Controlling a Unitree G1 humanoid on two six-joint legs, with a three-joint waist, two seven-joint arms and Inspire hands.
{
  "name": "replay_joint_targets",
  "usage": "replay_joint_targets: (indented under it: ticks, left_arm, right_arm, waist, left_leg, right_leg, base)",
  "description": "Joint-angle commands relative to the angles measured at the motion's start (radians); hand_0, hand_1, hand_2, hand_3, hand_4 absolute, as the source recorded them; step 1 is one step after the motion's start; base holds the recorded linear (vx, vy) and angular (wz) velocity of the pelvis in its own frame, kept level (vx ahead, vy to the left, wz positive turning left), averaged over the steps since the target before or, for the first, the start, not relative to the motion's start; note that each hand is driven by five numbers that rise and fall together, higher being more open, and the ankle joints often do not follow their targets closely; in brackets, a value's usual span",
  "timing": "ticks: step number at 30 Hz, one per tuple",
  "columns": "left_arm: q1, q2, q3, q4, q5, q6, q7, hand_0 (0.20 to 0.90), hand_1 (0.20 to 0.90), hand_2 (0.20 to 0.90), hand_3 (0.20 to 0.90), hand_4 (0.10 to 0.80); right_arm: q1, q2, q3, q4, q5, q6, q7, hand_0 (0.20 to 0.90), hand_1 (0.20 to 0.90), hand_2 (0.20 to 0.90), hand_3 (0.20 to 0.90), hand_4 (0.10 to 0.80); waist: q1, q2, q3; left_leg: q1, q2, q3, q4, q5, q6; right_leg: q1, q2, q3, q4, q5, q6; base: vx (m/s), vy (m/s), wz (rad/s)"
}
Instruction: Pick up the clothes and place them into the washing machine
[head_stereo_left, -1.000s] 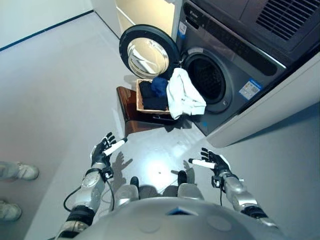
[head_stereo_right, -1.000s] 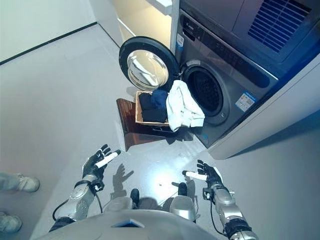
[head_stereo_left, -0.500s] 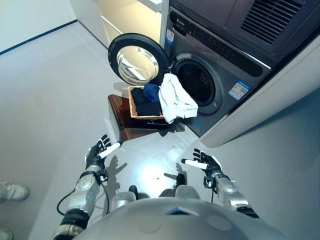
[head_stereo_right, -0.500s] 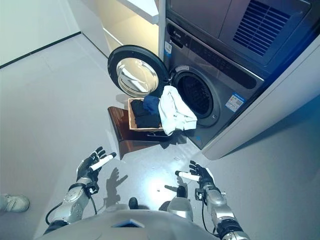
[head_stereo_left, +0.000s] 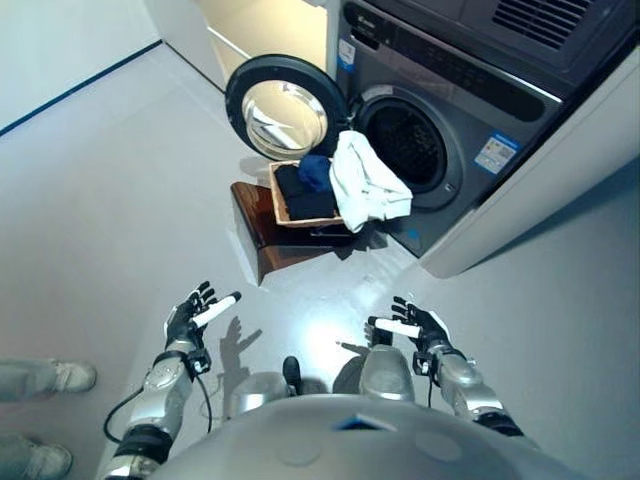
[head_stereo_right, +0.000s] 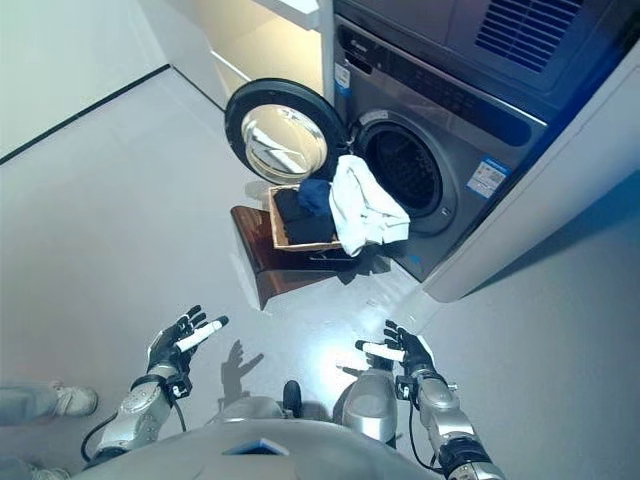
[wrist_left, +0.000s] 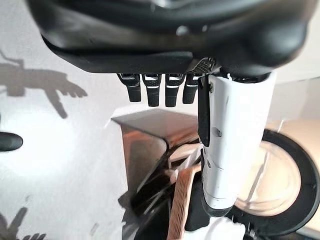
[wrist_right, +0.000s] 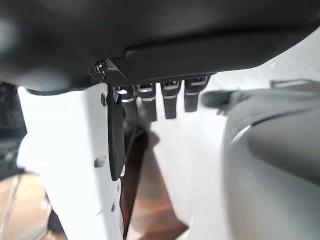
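Left eye view: the dark grey front-loading washing machine (head_stereo_left: 450, 110) stands at the far right, its round glass door (head_stereo_left: 285, 107) swung fully open to the left, leaving the dark drum mouth (head_stereo_left: 405, 145) unblocked. Just in front of the drum sits a woven basket (head_stereo_left: 283, 205) on a brown wooden stand (head_stereo_left: 262, 240); dark and blue clothes (head_stereo_left: 310, 185) lie inside, and a white garment (head_stereo_left: 365, 185) drapes over the basket's right rim, next to the drum opening. A wide stretch of bare grey floor (head_stereo_left: 110, 180) separates the basket from both hands. The left hand (head_stereo_left: 190, 315) and right hand (head_stereo_left: 420, 322) hover low, well apart, fingers spread, holding nothing. A person's shoes (head_stereo_left: 60, 378) show at the lower left edge.

Left wrist view: fingers straight and empty; the stand, basket edge and door ring show past them.

Right wrist view: fingers extended, nothing held; the brown stand shows beyond.
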Motion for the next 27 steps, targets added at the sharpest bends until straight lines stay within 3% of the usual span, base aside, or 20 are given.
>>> replay_joint_targets:
  ticks: [1,4,6,11,15,19,22,24,27]
  left_arm:
    - [-0.07,0.027,0.039,-0.086,-0.02,-0.077,-0.01,0.9,0.9,0.9,0.9,0.8]
    - [-0.07,0.014,0.034,-0.063,-0.036,-0.078,-0.01,0.9,0.9,0.9,0.9,0.8]
    - [-0.096,-0.001,0.016,-0.032,-0.072,-0.077,0.009,0.9,0.9,0.9,0.9,0.8]
    - [-0.136,-0.008,-0.026,-0.039,-0.1,-0.085,-0.001,0.9,0.9,0.9,0.9,0.8]
    - [-0.153,-0.009,-0.04,-0.026,-0.096,-0.077,-0.001,0.9,0.9,0.9,0.9,0.8]
    - [-0.157,-0.011,-0.051,-0.029,-0.1,-0.066,-0.01,0.9,0.9,0.9,0.9,0.8]
    - [-0.144,-0.006,-0.058,-0.044,-0.088,-0.061,-0.013,0.9,0.9,0.9,0.9,0.8]
    - [-0.133,-0.005,-0.059,-0.051,-0.085,-0.061,-0.013,0.9,0.9,0.9,0.9,0.8]
    - [-0.12,-0.001,-0.063,-0.062,-0.082,-0.064,-0.012,0.9,0.9,0.9,0.9,0.8]
  right_arm:
    - [-0.056,-0.034,-0.015,-0.098,0.022,-0.057,-0.003,0.9,0.9,0.9,0.9,0.8]
    - [-0.06,-0.037,-0.002,-0.067,0.022,-0.061,0.003,0.9,0.9,0.9,0.9,0.8]
    - [-0.081,-0.051,0.006,-0.038,0.016,-0.067,-0.01,0.9,0.9,0.9,0.9,0.8]
    - [-0.09,-0.087,0.001,-0.007,0.027,-0.079,-0.025,0.9,0.9,0.9,0.9,0.8]
    - [-0.083,-0.094,-0.025,0.022,0.058,-0.085,-0.035,0.9,0.9,0.9,0.9,0.8]
    - [-0.069,-0.089,-0.039,0.028,0.073,-0.085,-0.039,0.9,0.9,0.9,0.9,0.8]
    - [-0.061,-0.093,-0.051,0.03,0.072,-0.08,-0.041,0.9,0.9,0.9,0.9,0.8]
    - [-0.059,-0.093,-0.053,0.038,0.071,-0.08,-0.042,0.9,0.9,0.9,0.9,0.8]
    - [-0.057,-0.091,-0.052,0.039,0.064,-0.08,-0.046,0.9,0.9,0.9,0.9,0.8]
  waist:
    - [-0.014,0.004,-0.016]
    - [-0.014,0.009,-0.039]
    - [-0.018,0.022,-0.04]
    - [-0.031,0.03,-0.049]
    - [-0.039,0.031,-0.059]
    - [-0.028,0.003,-0.045]
    - [-0.005,-0.017,-0.038]
    - [0.011,-0.021,-0.035]
    - [0.041,-0.006,-0.025]
  left_leg:
    - [0.149,0.026,-0.04,0.009,-0.132,-0.019]
    - [0.16,0.098,-0.057,0.038,-0.122,-0.056]
    - [0.12,0.145,-0.061,0.101,-0.045,-0.08]
    - [0.075,0.196,-0.1,0.133,0.069,-0.108]
    - [0.049,0.236,-0.061,0.214,0.168,-0.117]
    - [-0.033,0.197,-0.009,0.333,0.181,-0.098]
    - [-0.122,0.125,-0.015,0.283,0.095,-0.075]
    - [-0.166,0.102,-0.008,0.221,0.053,-0.07]
    - [-0.26,0.096,-0.04,0.119,0.134,-0.083]
  right_leg:
    - [-0.066,0.054,0.012,0.031,0.136,0.002]
    - [-0.055,0.105,-0.011,0.049,0.09,-0.02]
    - [-0.06,0.134,-0.028,0.098,0.046,-0.046]
    - [-0.043,0.161,-0.084,0.137,-0.019,-0.081]
    - [-0.001,0.206,-0.106,0.158,-0.086,-0.126]
    - [0.074,0.22,-0.112,0.135,-0.108,-0.159]
    - [0.112,0.204,-0.1,0.114,-0.119,-0.151]
    - [0.128,0.201,-0.082,0.117,-0.139,-0.144]
    - [0.177,0.212,-0.055,0.109,-0.165,-0.14]
  base:
    - [0.322,-0.296,0.61]
    - [0.35,-0.394,0.44]
    - [0.24,-0.324,0.16]
    - [0.166,-0.263,0.6]
    - [0.171,-0.264,0.34]
    - [0.114,-0.196,0.25]
    - [0.139,-0.077,-0.04]
    - [0.164,0.007,-0.12]
    - [0.192,0.065,-0.02]
